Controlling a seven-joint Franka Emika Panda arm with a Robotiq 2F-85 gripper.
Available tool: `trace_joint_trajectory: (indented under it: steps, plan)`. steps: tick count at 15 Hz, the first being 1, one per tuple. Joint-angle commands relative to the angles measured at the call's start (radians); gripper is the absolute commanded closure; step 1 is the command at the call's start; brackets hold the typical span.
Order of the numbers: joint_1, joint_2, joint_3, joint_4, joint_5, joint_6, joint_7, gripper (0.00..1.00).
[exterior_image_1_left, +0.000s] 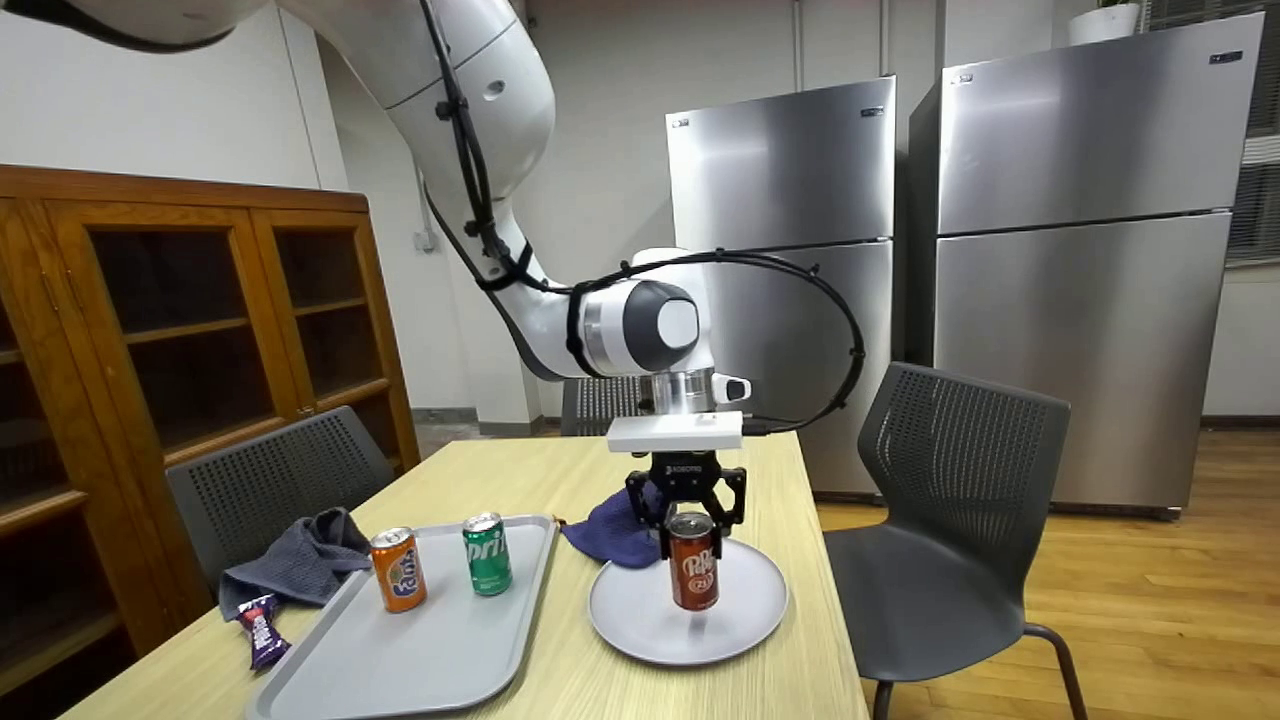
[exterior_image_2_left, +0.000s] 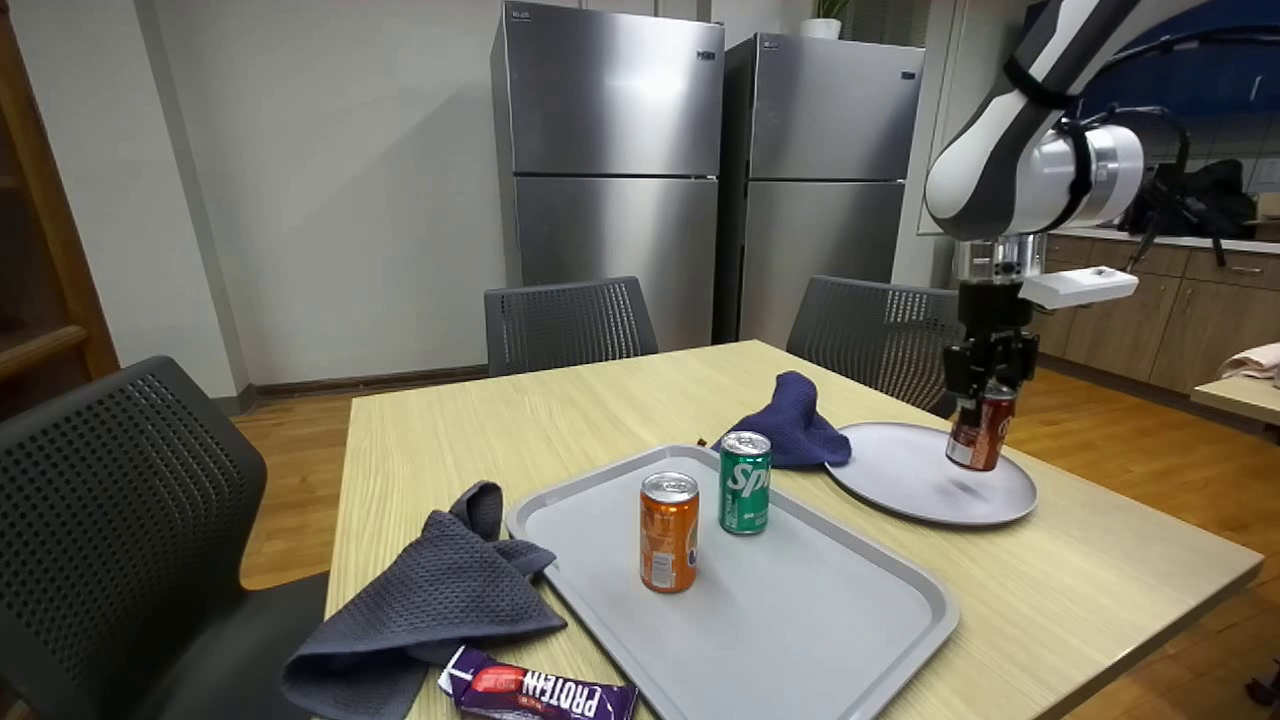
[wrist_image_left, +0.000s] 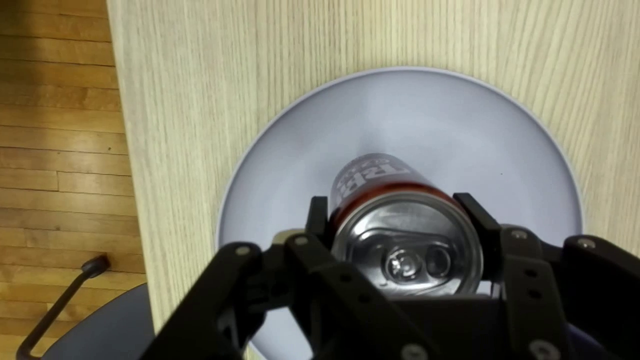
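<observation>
Gray tray (exterior_image_1_left: 450, 645), nearest me, fills the lower left of an exterior view; to its right, at lower centre, sits the plate (exterior_image_1_left: 740, 622). Over that plate I have the gripper (exterior_image_1_left: 691, 540) clamped around the dark red can (exterior_image_1_left: 694, 577), straight beneath it, long axis roughly upright. Wrist view best shows its pull tab (wrist_image_left: 419, 263); both exterior views show the can seemingly just off the plate.

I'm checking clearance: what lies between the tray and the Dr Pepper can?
In both exterior views, a tabletop strip and part of the plate separate the tray from the held can; the navy cloth lies farther back.
</observation>
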Motion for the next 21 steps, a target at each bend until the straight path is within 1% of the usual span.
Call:
trace_joint_trajectory:
  steps: [1,7,11,21]
  plan:
    - [0.009,-0.109,0.014,-0.092,-0.001,-0.024,-0.007,0.62]
    - [0.081,-0.196,0.026,-0.201,-0.008,-0.022,0.064,0.62]
    - [0.14,-0.241,0.043,-0.261,-0.005,-0.016,0.144,0.62]
    - [0.25,-0.329,0.111,-0.376,0.042,-0.018,0.34,0.62]
